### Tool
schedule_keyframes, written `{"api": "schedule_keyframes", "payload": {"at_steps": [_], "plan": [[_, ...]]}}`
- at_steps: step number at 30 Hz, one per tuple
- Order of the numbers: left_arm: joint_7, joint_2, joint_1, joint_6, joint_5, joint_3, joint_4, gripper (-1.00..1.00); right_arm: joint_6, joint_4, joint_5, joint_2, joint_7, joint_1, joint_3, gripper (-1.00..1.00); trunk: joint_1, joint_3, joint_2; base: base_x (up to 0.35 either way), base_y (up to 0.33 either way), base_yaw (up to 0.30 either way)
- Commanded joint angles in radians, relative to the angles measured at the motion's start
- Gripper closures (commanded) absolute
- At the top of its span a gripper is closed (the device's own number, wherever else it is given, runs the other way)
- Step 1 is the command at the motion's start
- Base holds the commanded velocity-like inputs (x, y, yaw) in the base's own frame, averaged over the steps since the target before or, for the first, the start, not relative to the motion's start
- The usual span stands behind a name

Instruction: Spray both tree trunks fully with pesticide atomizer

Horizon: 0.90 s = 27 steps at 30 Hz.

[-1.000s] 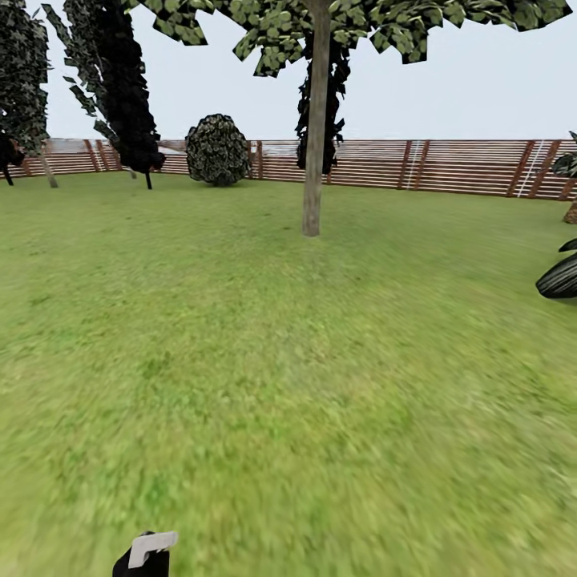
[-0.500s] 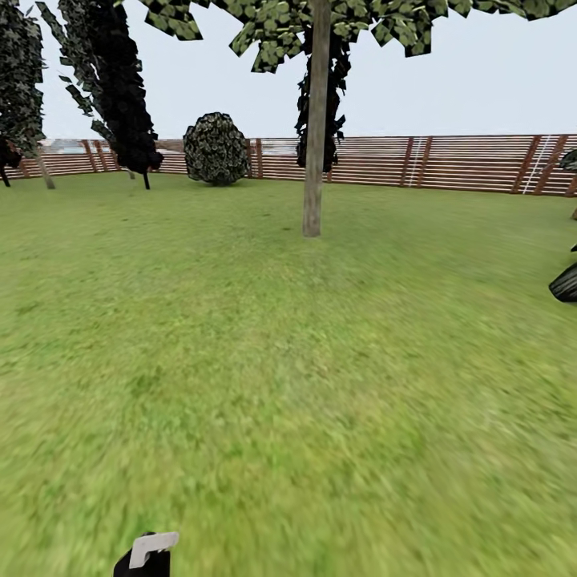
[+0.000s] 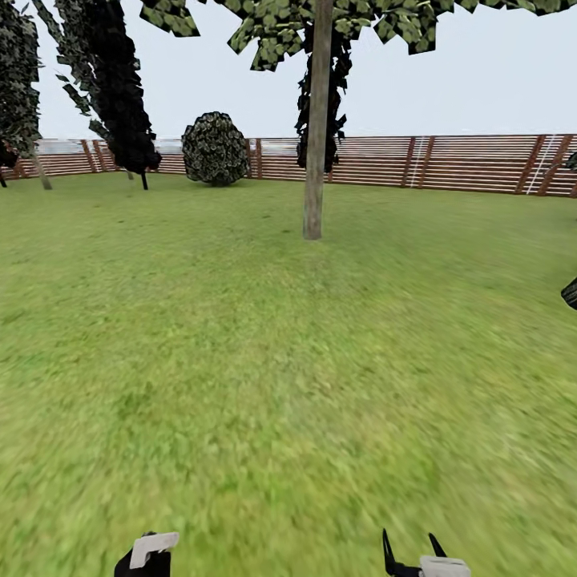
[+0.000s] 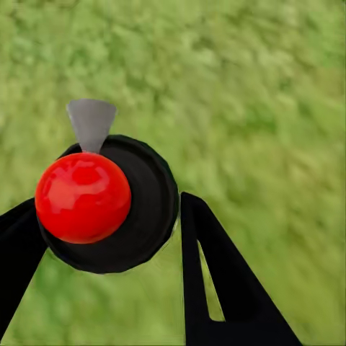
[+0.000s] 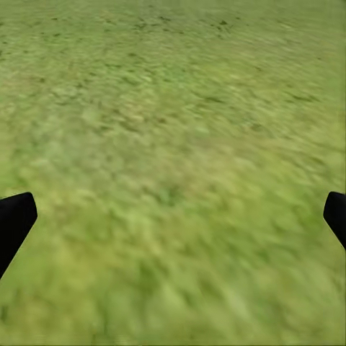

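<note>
Black and red: the pesticide atomizer (image 4: 108,202) is a small round black sprayer with a shiny red ball on it and a grey nozzle sticking out.
Left fingers: the left gripper (image 4: 108,238) has its two black fingers (image 4: 216,281) closed in on the sprayer, one at each side, so it is carried off the ground.
Where it sits: in the left wrist view the sprayer lies between the two fingers, pressed against the one at 9 o'clock, with the other just beside it at 4 o'clock.
Why held like this: my guess is the robot carries it low while it rolls to the tree.
Right fingers: the right gripper (image 5: 173,216) is spread wide, with grass between its tips and nothing in it.
Tree: the tree trunk (image 3: 315,160) stands straight at 12 o'clock in the head view, well apart from both grippers.
Ground: the lawn (image 3: 288,361) is plain green grass all the way to the wooden fence (image 3: 449,164).
Left to do: the trunk looks bare, so I think spraying has not started on it.
</note>
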Motion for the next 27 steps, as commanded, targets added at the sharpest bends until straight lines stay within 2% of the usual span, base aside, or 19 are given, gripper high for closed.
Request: {"api": "schedule_keyframes", "payload": {"at_steps": [1,6,18,27], "plan": [[0.001,-0.001,-0.001,-0.004,0.004,0.000,0.001,1.00,-0.001,0.007,0.002,-0.004,-0.002,-0.001,0.000,-1.00,0.000,-0.001,0.000,0.338,0.000,0.000],[0.000,-0.003,-0.001,-0.003,0.004,-0.001,0.001,1.00,0.001,0.038,0.006,-0.010,0.002,-0.001,0.007,-1.00,0.000,-0.001,0.000,0.338,0.000,0.000],[0.000,0.000,-0.001,-0.005,0.002,0.001,0.002,1.00,0.001,0.040,0.004,-0.011,0.000,-0.001,0.007,-1.00,0.000,-0.001,0.000,0.338,0.000,0.000],[-0.001,0.006,-0.001,-0.007,0.001,0.001,0.034,1.00,0.002,0.040,0.001,0.001,-0.002,-0.001,0.007,-1.00,0.000,-0.001,0.000,0.338,0.000,0.000]]}}
